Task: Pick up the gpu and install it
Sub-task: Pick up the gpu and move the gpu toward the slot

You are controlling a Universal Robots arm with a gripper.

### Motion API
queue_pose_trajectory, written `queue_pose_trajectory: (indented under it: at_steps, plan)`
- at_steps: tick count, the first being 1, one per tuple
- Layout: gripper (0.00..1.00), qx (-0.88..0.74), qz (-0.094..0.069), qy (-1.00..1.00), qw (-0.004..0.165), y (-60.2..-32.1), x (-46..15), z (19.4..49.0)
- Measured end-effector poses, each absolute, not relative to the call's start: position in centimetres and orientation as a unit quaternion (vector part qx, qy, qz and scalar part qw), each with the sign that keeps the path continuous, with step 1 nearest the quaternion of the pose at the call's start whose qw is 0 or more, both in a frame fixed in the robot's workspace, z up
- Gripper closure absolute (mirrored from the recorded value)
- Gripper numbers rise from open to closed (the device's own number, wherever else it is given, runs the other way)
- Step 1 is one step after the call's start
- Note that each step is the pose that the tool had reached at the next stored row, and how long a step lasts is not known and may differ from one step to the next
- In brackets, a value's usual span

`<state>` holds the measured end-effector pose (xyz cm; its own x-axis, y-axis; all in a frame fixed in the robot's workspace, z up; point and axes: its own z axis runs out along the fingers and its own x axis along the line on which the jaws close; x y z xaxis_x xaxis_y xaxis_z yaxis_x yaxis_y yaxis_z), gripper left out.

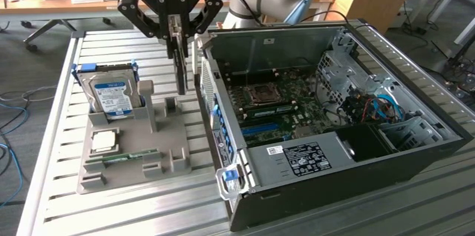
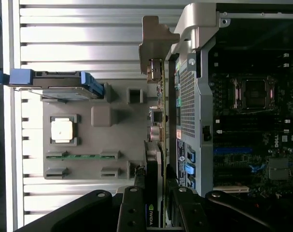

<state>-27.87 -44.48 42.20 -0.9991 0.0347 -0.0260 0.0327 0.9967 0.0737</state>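
Note:
My gripper [image 1: 177, 31] is shut on the gpu [image 1: 181, 66], which hangs edge-on and upright below the fingers. The card sits between the grey holder tray [image 1: 174, 136] and the wall of the open computer case [image 1: 334, 113]. Its lower end hangs in the air, clear of the tray; I cannot tell how high above it. In the wrist view the gpu [image 2: 158, 121] runs as a thin green edge away from the gripper [image 2: 157, 205], with its silver bracket [image 2: 156, 41] at the far end. The motherboard [image 1: 275, 102] lies exposed inside the case.
On the tray stand a hard drive [image 1: 111, 94] with a blue-white label, a CPU chip [image 1: 104, 140] and a RAM stick [image 1: 122, 157]. The case's rear edge with blue clips [image 1: 222, 130] is right beside the card. The slatted metal table [image 1: 133, 214] carries everything.

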Motion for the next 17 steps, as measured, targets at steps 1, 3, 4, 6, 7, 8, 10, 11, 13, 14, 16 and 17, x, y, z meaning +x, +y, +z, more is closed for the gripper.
queue_pose_trajectory:
  at_steps: [1, 3, 4, 6, 7, 8, 10, 11, 13, 14, 16, 17]
  plan:
    - [0.73, 0.017, 0.037, 0.999, 0.014, -44.5, -27.7, 42.2]
    - [0.73, 0.017, 0.037, 0.999, 0.014, -44.5, -27.5, 42.2]
    - [0.73, 0.017, 0.037, 0.999, 0.014, -44.5, -27.4, 42.2]
    - [0.73, 0.017, 0.037, 0.999, 0.014, -44.5, -27.1, 42.2]
    - [0.73, 0.017, 0.037, 0.999, 0.014, -44.5, -27.0, 42.2]
    - [0.73, 0.017, 0.037, 0.999, 0.014, -44.5, -26.8, 42.2]
    - [0.73, 0.017, 0.037, 0.999, 0.014, -44.5, -26.5, 42.2]
    - [0.73, 0.017, 0.037, 0.999, 0.014, -44.5, -26.3, 42.2]
    - [0.73, 0.017, 0.037, 0.999, 0.014, -44.5, -26.0, 42.2]
    - [0.73, 0.017, 0.037, 0.999, 0.014, -44.5, -25.9, 42.2]
    - [0.73, 0.017, 0.037, 0.999, 0.014, -44.5, -25.5, 42.2]
    - [0.73, 0.017, 0.037, 0.999, 0.014, -44.5, -25.4, 42.2]
